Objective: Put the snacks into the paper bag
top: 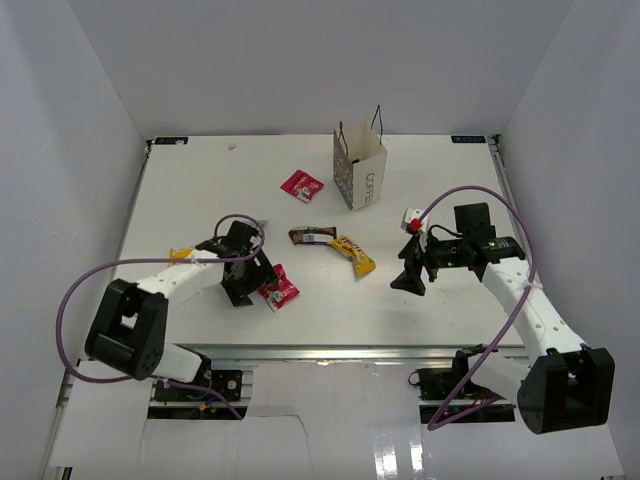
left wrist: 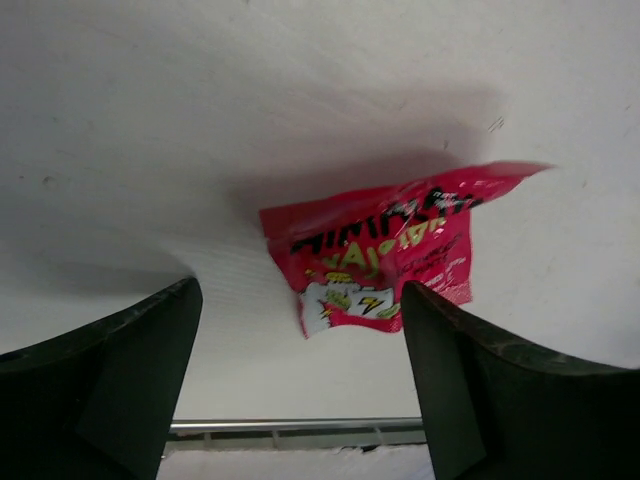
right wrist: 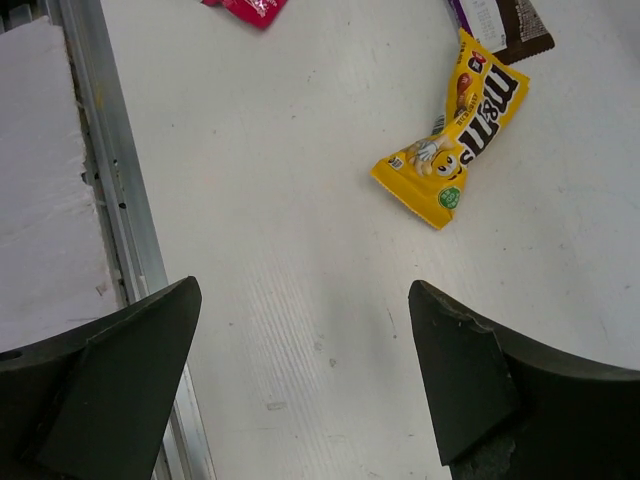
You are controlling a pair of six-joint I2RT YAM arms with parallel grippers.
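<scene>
White paper bag (top: 362, 175) upright, far side
I see a pink-red packet (top: 301, 185) left of it, brown bar (top: 312, 236) just beside yellow packet (top: 355, 256) mid-table, second pink-red packet (top: 280, 290) near-left, all flat.

Both arms are extended forward and angled inward, with the left gripper (top: 252, 283) pointed downward and the right gripper (top: 412, 265) pointed more sideways, jaws spread wide.

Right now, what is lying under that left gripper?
A pink-red snack packet lies on the table below the open left gripper, nearer its right finger and not gripped. The packet covers its own underside and the patch of table beneath it, so those stay hidden.
</scene>
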